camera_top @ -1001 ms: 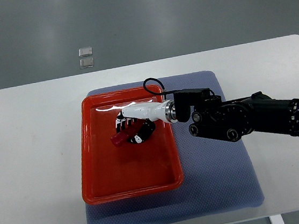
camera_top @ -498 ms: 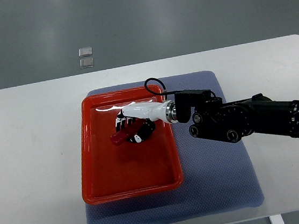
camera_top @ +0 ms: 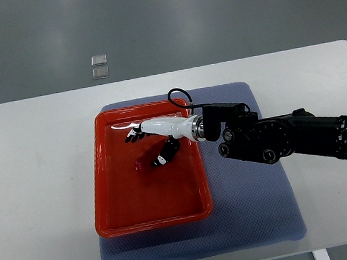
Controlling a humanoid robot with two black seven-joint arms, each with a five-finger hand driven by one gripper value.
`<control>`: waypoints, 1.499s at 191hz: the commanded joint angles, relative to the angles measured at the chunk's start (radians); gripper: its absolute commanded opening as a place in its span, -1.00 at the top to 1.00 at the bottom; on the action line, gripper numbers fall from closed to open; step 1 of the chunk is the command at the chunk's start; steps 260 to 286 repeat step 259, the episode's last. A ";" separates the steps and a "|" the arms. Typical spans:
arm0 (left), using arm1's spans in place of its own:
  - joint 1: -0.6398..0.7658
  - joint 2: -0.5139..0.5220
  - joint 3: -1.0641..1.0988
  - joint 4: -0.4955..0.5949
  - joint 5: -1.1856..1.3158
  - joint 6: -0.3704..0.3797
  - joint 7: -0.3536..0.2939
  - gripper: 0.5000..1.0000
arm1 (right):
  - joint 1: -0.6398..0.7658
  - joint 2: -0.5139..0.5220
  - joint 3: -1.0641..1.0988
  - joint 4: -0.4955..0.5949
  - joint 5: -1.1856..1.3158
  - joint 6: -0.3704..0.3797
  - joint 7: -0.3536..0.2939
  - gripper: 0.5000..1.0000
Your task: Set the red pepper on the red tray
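I have the right hand [camera_top: 147,144] over the middle of the red tray [camera_top: 109,194], its arm reaching in from the right across the blue mat [camera_top: 251,203]. The fingers [camera_top: 131,135] are spread and grip nothing, with the thumb hanging lower toward the pepper. The red pepper [camera_top: 143,165] lies on the tray floor just below the fingers and a touch toward the tray's left — apart from the upper fingers as far as I can judge, though I can't tell whether the thumb tip touches it. I judge the placement done; what comes next is pulling the hand back to the right, clear of the pepper.

The pepper is hard to read: red on red, and partly covered by the dark thumb, but a longish darker shape shows, its long axis running from lower left up toward the thumb. The left arm is out of view. The tray sits on the mat, on the white table [camera_top: 35,183].
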 commanded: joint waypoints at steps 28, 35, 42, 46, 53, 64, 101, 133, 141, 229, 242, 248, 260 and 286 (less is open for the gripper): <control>0.001 0.000 0.000 0.000 0.000 0.000 0.000 -1.00 | -0.021 -0.005 0.230 0.008 0.141 0.006 0.001 -0.39; 0.001 0.000 0.000 0.002 0.000 0.000 0.000 -1.00 | -0.035 -0.017 0.281 0.008 0.173 0.006 0.001 -0.39; 0.001 0.000 0.000 0.002 0.000 0.000 0.000 -1.00 | -0.061 -0.032 0.355 0.008 0.221 0.004 0.001 -0.40; 0.001 0.000 0.000 0.002 0.000 0.000 0.000 -1.00 | -0.074 -0.037 0.394 0.008 0.242 0.003 0.001 -0.40; 0.001 0.000 0.000 0.002 0.000 0.000 0.000 -1.00 | -0.095 -0.046 0.462 0.008 0.279 0.001 0.001 -0.40; 0.001 0.000 0.000 0.003 0.000 0.000 0.000 -1.00 | -0.143 -0.051 0.583 0.008 0.342 -0.003 0.001 -0.40; 0.001 0.000 0.001 0.000 0.000 -0.001 0.000 -1.00 | -0.324 -0.038 1.021 0.008 0.554 0.007 0.001 -0.45; 0.001 0.000 0.001 0.000 0.000 -0.001 0.000 -1.00 | -0.442 -0.052 1.192 0.002 0.801 0.156 0.001 -0.65; 0.001 0.000 0.001 -0.001 0.000 -0.001 0.000 -1.00 | -0.468 -0.052 1.211 -0.003 0.864 0.188 0.001 -0.66; 0.001 0.000 0.001 -0.001 0.000 -0.001 0.000 -1.00 | -0.532 -0.048 1.214 -0.005 0.959 0.248 0.001 -0.69; 0.001 0.000 0.001 -0.001 0.000 -0.001 0.000 -1.00 | -0.532 -0.048 1.211 -0.005 0.959 0.248 0.001 -0.69; 0.001 0.000 0.001 -0.001 0.000 -0.001 0.000 -1.00 | -0.532 -0.048 1.211 -0.008 0.957 0.247 0.001 -0.69; 0.001 0.000 0.001 -0.001 0.000 -0.001 0.000 -1.00 | -0.532 -0.049 1.211 -0.009 0.954 0.244 0.001 -0.69; 0.001 0.000 0.001 -0.001 0.000 -0.001 0.000 -1.00 | -0.532 -0.049 1.211 -0.009 0.954 0.244 0.001 -0.69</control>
